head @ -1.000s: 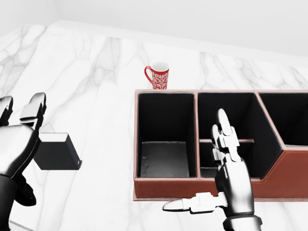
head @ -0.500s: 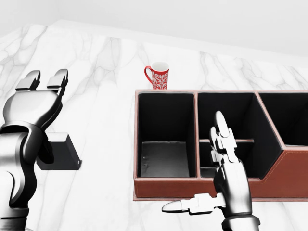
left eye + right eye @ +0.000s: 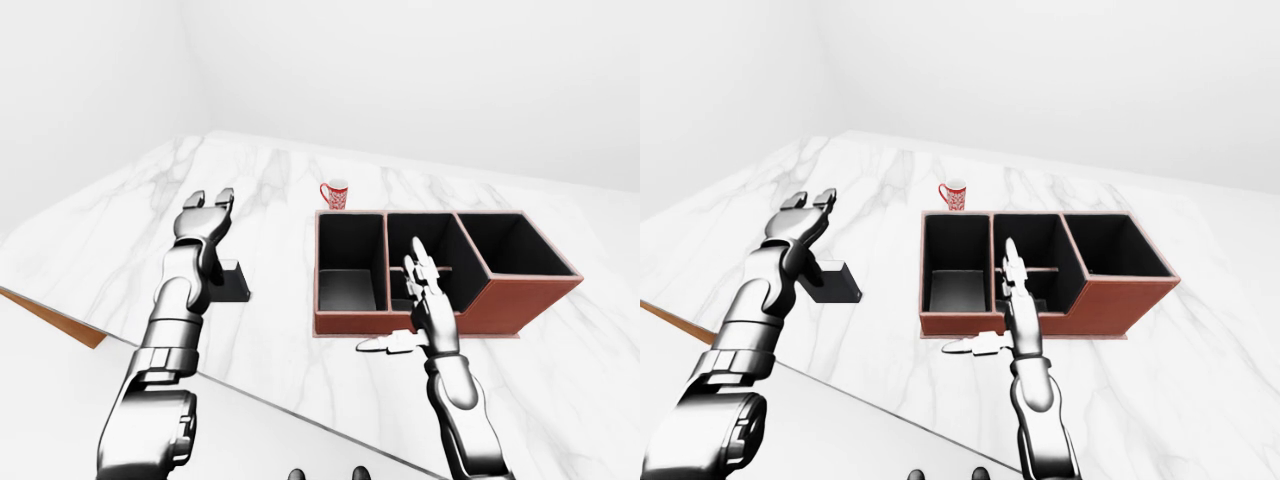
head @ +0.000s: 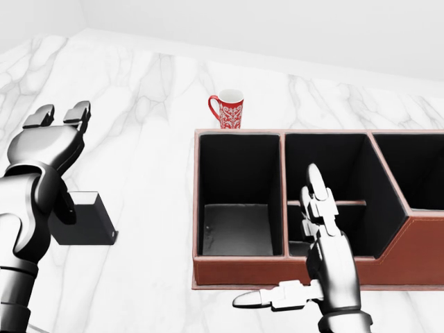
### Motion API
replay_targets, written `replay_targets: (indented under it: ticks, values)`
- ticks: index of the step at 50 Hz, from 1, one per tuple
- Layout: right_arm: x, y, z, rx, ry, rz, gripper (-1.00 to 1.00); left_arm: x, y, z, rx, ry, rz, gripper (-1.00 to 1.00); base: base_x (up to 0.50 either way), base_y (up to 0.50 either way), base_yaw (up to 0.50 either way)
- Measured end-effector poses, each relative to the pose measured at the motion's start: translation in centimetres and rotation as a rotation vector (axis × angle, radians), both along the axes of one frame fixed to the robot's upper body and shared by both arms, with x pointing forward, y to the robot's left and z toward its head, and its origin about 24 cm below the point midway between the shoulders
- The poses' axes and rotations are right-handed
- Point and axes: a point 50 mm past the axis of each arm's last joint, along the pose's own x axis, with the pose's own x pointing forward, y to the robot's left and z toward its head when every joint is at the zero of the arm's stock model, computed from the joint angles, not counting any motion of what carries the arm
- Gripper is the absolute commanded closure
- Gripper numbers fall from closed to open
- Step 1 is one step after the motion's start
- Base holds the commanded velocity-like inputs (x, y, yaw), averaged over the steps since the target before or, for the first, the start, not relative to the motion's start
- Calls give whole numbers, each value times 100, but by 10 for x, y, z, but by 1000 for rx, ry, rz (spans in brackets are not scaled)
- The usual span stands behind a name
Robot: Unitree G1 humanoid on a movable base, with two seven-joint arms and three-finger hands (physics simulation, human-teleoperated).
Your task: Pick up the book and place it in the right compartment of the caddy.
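Book not yet grasped.
My left hand [image 4: 50, 142] hovers spread above the book [image 4: 84, 220]; right hand [image 4: 326, 246] waits spread by the caddy [image 4: 277, 269].

In the head view the left arm covers the left part of the dark book [image 4: 84, 223], so only its right portion shows, and whether the left hand [image 4: 50, 137] touches it is hard to say. That view's right edge cuts off the caddy [image 4: 239, 268], so its right compartment [image 3: 515, 245] shows whole only in the eye views. The right hand [image 4: 326, 243] hides part of the caddy's near wall and middle section, and the red mug [image 4: 227, 109] has a white pattern too small to make out, its base hidden behind the caddy's far rim.
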Motion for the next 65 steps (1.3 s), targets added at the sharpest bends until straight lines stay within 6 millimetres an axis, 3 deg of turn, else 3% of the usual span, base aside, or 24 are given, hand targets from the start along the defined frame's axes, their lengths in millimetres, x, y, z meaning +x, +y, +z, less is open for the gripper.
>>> replay_targets:
  ticks: [23,65]
  values:
    - [0,1,0,-4,1,3,-100,7,27,-15,-18,29,82,-100,0,0,0]
    - [0,2,-2,-9,9,6,-100,14,25,-46,3,81,128,-100,0,0,0]
